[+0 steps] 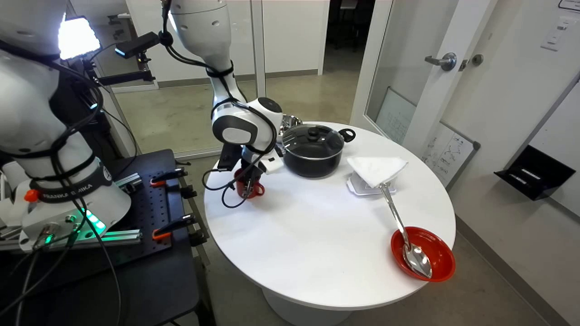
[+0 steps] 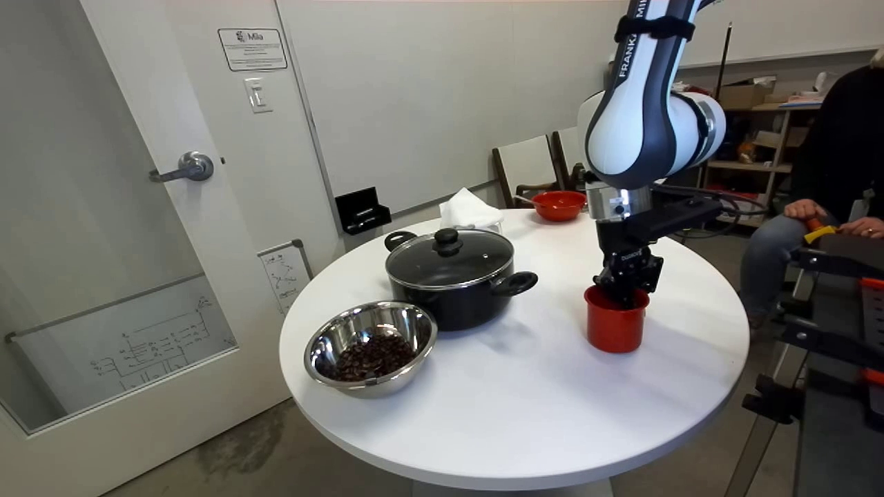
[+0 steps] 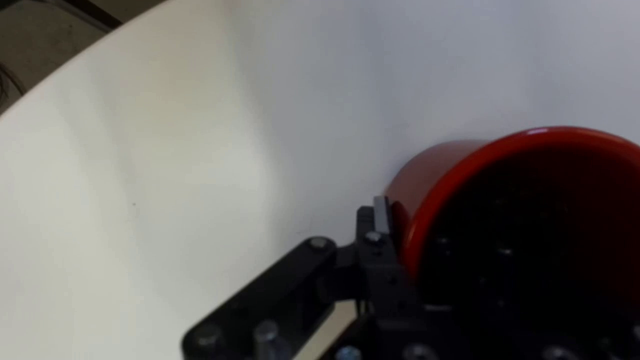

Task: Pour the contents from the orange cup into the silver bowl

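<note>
Grips orange cup (image 2: 615, 330) by its wall with end effector (image 2: 634, 288). Includes silver bowl (image 2: 400, 323) of dark beans (image 2: 373, 355) on counter (image 2: 525, 400).

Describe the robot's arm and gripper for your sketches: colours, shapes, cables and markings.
The arm is rounded and white with dark grey panels, white FRANKA lettering, and black cables bound on by black straps. The gripper is black and angular, with jointed links and silver-coloured screws.

The table (image 2: 518, 414) bears 1 orange cup (image 2: 615, 330), silver bowl (image 2: 409, 331), pot (image 2: 456, 297), container (image 1: 361, 187), red bowl (image 1: 438, 251).
</note>
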